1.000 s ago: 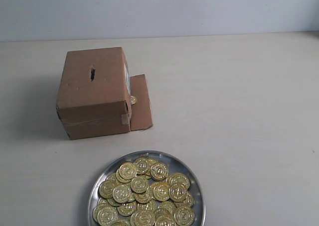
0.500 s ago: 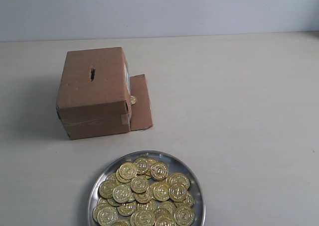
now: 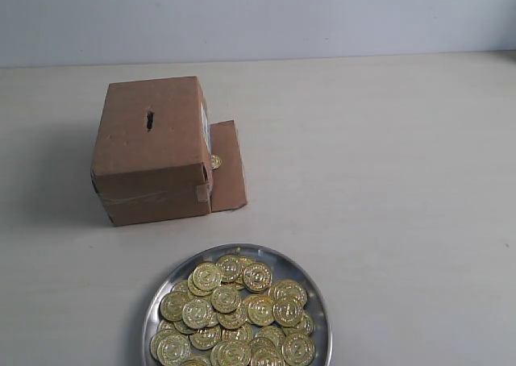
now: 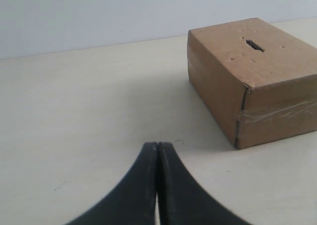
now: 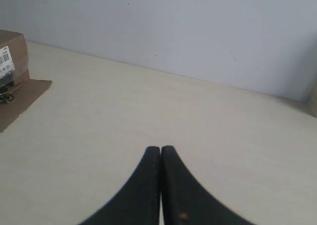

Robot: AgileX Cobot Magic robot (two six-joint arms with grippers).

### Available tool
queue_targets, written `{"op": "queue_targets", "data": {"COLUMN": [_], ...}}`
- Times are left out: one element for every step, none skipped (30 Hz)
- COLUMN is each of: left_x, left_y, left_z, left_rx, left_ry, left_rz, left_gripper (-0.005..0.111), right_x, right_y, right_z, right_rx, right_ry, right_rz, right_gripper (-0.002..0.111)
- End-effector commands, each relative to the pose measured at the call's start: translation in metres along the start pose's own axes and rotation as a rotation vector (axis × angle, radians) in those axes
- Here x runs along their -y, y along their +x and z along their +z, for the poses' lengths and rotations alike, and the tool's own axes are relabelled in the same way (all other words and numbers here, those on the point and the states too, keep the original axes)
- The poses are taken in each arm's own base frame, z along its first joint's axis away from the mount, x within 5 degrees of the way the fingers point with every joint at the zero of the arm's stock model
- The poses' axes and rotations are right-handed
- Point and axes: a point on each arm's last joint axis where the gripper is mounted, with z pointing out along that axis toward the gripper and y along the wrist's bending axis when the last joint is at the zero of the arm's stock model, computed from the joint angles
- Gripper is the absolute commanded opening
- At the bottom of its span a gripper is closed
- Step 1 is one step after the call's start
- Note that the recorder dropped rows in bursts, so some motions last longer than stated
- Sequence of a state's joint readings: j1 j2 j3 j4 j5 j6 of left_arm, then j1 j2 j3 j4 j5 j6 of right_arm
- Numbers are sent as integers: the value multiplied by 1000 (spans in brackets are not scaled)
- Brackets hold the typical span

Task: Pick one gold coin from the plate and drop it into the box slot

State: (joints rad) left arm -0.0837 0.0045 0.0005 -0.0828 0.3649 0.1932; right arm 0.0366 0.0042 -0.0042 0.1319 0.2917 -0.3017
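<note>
— What could go wrong from here?

— Mostly the pick. The coins [image 3: 234, 314] lie heaped and overlapping on the plate [image 3: 242, 248], so I could pinch two at once or skid one across the shiny metal. The slot [image 3: 150, 120] is narrow with ragged edges. Unless a coin goes in edge-on along its 12-to-6 line, I judge it would snag or bounce off the top of the box [image 3: 149, 148].

— Where is everything?

— In the outside view the plate sits at 6 o'clock, cut by the edge. The box stands at about 11 o'clock from it, well apart, on the table [image 3: 387, 180]. One stray coin [image 3: 216, 162] rests on the flap [image 3: 228, 172] at the box's 3 o'clock side; it isn't the one I should take.

— And your arms?

— Neither shows in the outside view, so both are held back from the work area, low and looking out across the table. My left gripper [image 4: 157, 144] has its fingers pressed together on nothing, facing the bare table left of the box. My right gripper [image 5: 160, 147] is likewise closed and empty. Both must open before any grasp
</note>
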Motion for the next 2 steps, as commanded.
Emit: {"op": "queue_targets", "data": {"left_x": [0,0], "left_y": [-1,-1], "left_z": [0,0], "left_rx": [15,15], "left_ry": [5,5], "left_rz": [1,1], "left_gripper": [0,0], "right_x": [0,0], "right_y": [1,1], "right_z": [0,0], "right_rx": [5,5], "right_ry": [-1,-1], "right_rz": [1,1], "right_gripper": [0,0]}}
